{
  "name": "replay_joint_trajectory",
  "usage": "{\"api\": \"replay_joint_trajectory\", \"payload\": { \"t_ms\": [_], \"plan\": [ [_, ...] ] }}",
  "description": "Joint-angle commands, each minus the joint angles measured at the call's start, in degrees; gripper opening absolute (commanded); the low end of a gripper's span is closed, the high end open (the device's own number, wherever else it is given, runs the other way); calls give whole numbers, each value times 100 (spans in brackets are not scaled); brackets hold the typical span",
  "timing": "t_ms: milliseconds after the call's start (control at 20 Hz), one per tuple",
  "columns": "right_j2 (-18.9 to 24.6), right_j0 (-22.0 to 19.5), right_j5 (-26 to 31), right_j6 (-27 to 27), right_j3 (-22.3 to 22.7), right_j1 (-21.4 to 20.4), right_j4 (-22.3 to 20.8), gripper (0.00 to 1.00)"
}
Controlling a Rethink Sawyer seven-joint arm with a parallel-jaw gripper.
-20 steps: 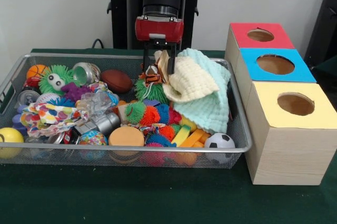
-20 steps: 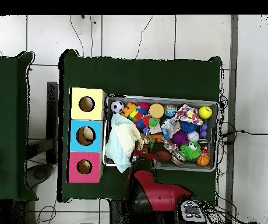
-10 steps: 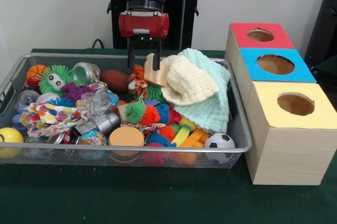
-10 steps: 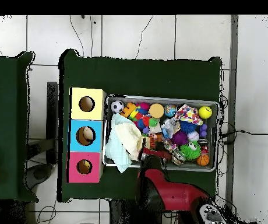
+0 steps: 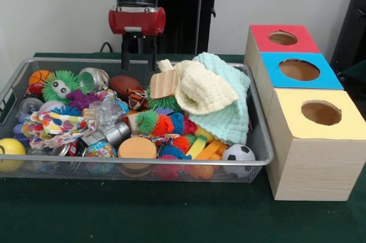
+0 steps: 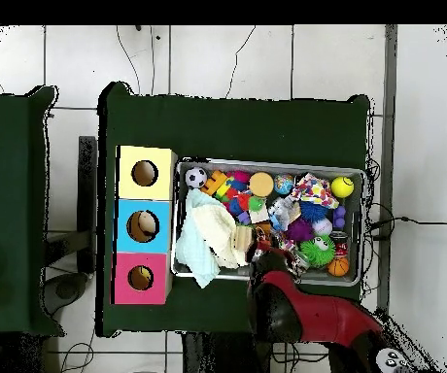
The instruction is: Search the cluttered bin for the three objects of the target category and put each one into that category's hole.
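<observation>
Bin search: football just below the fingers

Wire bin [image 5: 258,160] on the green surface [image 5: 137,214] holds the clutter. Gripper [image 5: 138,60] hangs over the far rim, fingers [image 5: 124,59] parted and empty. We judge the brown football [image 5: 124,86] nearest: directly beneath and slightly toward the camera, long axis running left–right. Wooden block [image 5: 164,83] lies just right of the fingers, against the cream cloth [image 5: 203,90]. Sorting box [image 5: 297,71] stands just right of the bin.
</observation>
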Motion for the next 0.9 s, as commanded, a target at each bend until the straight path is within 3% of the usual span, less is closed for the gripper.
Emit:
{"api": "replay_joint_trajectory", "payload": {
  "t_ms": [50, 450, 700, 900],
  "plan": [
    [902, -18, 307, 689, -73, -74, -3, 100],
    [182, 429, -172, 638, -249, 504, -32, 100],
    [-38, 397, -512, 663, -277, 959, -162, 100],
    [-328, 498, -873, 629, -302, 1012, -150, 100]
  ]
}}
